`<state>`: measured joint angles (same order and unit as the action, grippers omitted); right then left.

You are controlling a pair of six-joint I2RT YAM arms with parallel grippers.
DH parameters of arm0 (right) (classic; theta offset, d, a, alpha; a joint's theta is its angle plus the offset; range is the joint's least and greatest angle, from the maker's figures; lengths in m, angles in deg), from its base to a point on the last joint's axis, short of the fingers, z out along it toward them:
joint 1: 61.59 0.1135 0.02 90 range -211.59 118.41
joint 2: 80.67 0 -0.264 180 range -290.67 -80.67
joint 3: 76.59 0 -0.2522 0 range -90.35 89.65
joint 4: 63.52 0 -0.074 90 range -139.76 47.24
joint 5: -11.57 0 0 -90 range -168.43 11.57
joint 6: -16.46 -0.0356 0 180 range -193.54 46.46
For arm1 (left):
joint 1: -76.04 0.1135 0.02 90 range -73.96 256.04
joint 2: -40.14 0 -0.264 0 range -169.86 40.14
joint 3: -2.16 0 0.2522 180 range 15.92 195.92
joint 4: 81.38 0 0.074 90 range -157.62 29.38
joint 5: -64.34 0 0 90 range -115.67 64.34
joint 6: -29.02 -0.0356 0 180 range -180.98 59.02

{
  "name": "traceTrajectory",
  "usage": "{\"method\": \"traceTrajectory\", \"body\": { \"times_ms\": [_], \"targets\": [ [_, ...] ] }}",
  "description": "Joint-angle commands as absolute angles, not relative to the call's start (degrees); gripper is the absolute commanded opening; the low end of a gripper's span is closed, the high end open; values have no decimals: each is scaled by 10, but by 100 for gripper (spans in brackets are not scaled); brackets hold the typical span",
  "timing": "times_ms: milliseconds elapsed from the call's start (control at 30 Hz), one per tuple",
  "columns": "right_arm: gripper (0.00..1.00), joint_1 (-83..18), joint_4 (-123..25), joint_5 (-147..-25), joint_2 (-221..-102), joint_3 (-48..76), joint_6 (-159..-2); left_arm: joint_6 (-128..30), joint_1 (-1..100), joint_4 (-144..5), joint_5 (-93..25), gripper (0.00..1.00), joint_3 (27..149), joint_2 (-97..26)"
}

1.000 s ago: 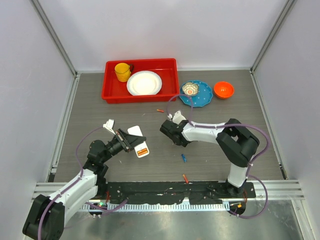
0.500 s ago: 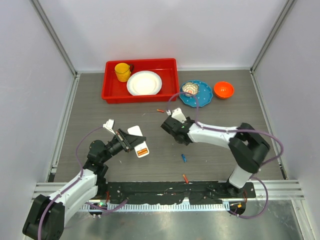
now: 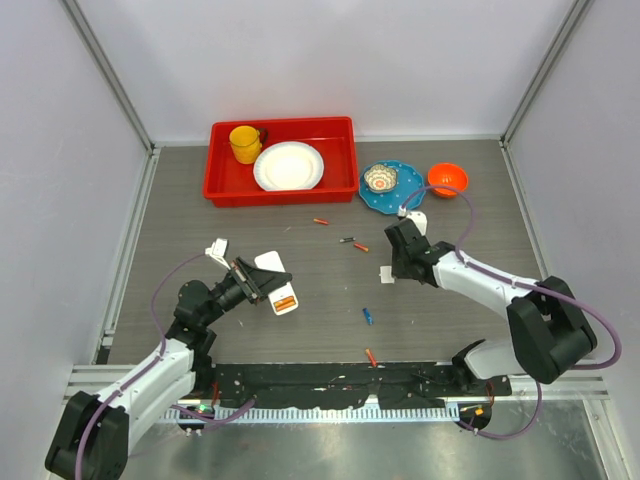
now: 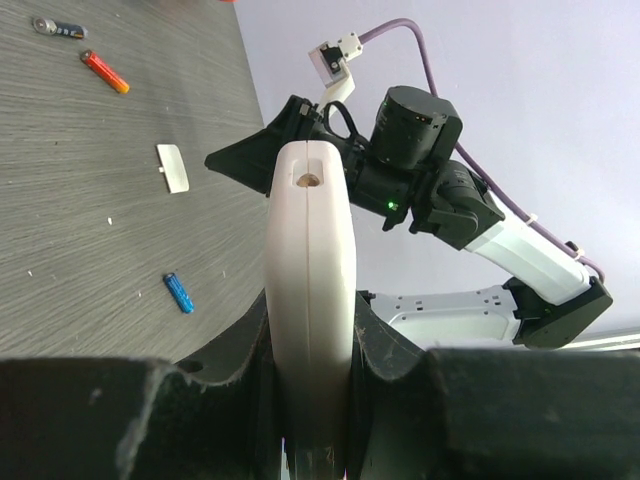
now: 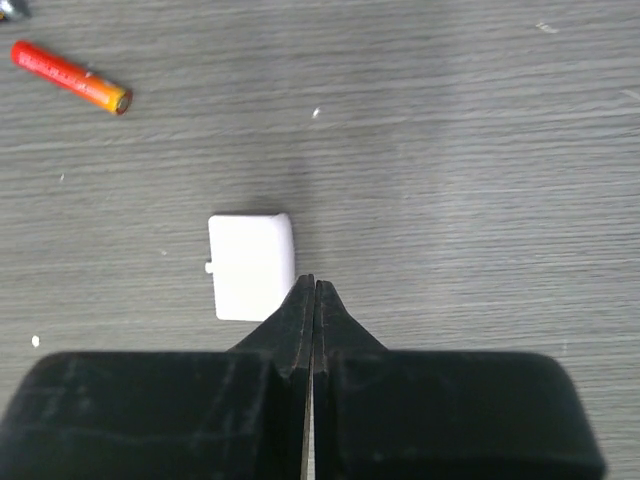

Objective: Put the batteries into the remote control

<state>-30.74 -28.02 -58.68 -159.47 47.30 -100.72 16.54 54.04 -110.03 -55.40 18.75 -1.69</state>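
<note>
At left centre of the top view the left gripper (image 3: 258,282) is clamped on the remote control (image 3: 272,270), a smooth white plastic slab with rounded edges. Orange cells look loaded already. Across the middle the batteries (image 3: 368,316), slim glossy cylinders in red, orange, blue and dark, lie loose on the matte grey wood-grain table (image 3: 200,230), so loading seems only partly done. Right of centre the right gripper (image 3: 393,265), jaws pressed together and empty, points beside a thin flat white cover (image 5: 250,265) with a small tab, probably the battery door, already off.
</note>
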Motion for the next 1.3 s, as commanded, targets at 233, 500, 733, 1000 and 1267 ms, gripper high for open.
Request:
{"method": "traceTrajectory", "body": {
  "times_ms": [233,500,733,1000,1267],
  "targets": [
    [1,-285,-316,-641,-1621,513,-1047,152,542,-1108,-548,0,163,-7],
    [1,-245,-342,-638,-1647,491,-1058,150,542,-1108,-546,0,163,-8],
    [1,-243,-362,-623,-1711,443,-1042,150,542,-1091,-541,0,163,7],
    [31,-238,-310,-647,-1644,419,-1000,148,542,-1076,-534,0,163,16],
    [84,-237,-307,-613,-1589,422,-1000,136,542,-1080,-531,0,165,-14]
  ]
}}
